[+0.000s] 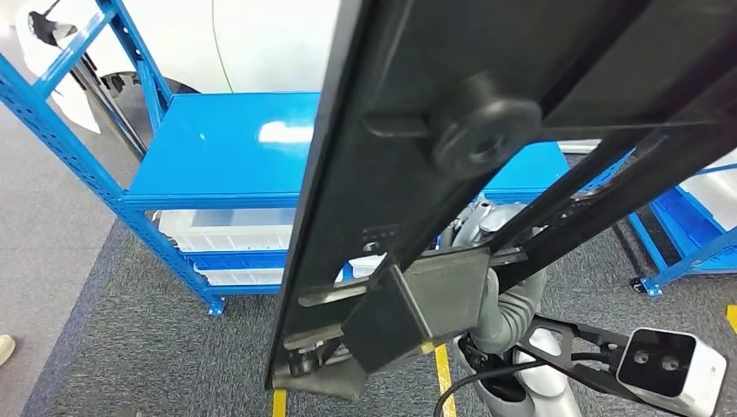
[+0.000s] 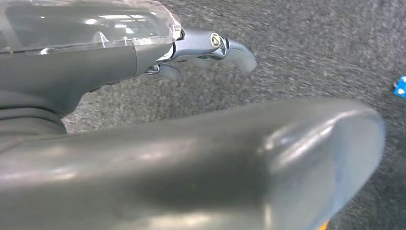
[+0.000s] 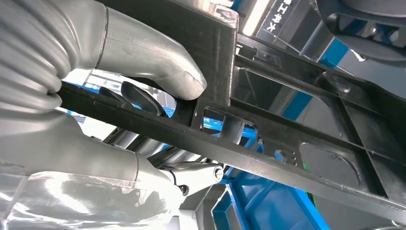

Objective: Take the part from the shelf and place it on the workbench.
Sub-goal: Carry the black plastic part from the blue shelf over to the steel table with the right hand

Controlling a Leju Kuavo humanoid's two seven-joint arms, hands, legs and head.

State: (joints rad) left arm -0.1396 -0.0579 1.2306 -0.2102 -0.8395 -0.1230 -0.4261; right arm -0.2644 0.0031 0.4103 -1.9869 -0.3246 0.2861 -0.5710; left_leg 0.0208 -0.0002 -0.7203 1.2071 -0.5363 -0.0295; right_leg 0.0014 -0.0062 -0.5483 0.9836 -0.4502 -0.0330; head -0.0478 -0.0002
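White Chinese characters on a dark grey sign (image 3: 276,19) are too blurred to read.

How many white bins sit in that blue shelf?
2 show: one white bin just under the blue shelf's top board, another on the level below. The black part held up in front may hide more.

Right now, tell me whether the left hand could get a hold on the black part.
Probably not as things stand. The left hand hangs over grey carpet, holding nothing, while the right hand grips the black part up before the blue shelf. The arm must rise first.
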